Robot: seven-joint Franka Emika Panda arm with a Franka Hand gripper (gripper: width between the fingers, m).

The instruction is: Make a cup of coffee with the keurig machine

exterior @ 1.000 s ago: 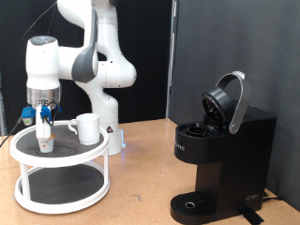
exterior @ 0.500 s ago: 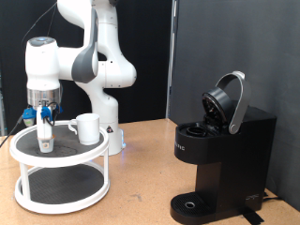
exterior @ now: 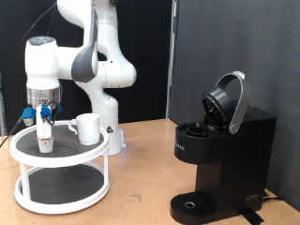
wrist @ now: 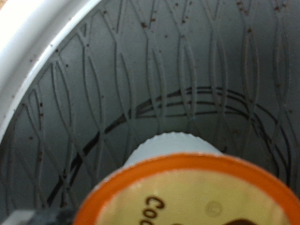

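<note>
My gripper (exterior: 44, 141) points down onto the top shelf of a white two-tier round rack (exterior: 58, 161) at the exterior view's left. It looks closed on a small pale coffee pod (exterior: 45, 144). The wrist view shows this pod (wrist: 187, 187) very close, with an orange rim, printed lid and white body, over the shelf's dark patterned mat (wrist: 141, 84); a fingertip shows at the lower left edge there. The white cup (exterior: 87, 127) stands on the same shelf, just right of the gripper in the exterior view. The black keurig machine (exterior: 225, 155) stands at the exterior view's right with its lid (exterior: 228, 101) raised.
The robot's white base (exterior: 108, 112) stands behind the rack. The wooden table (exterior: 141, 178) stretches between the rack and the machine. The machine's round drip base (exterior: 192, 204) is near the table's front edge. A black curtain hangs behind.
</note>
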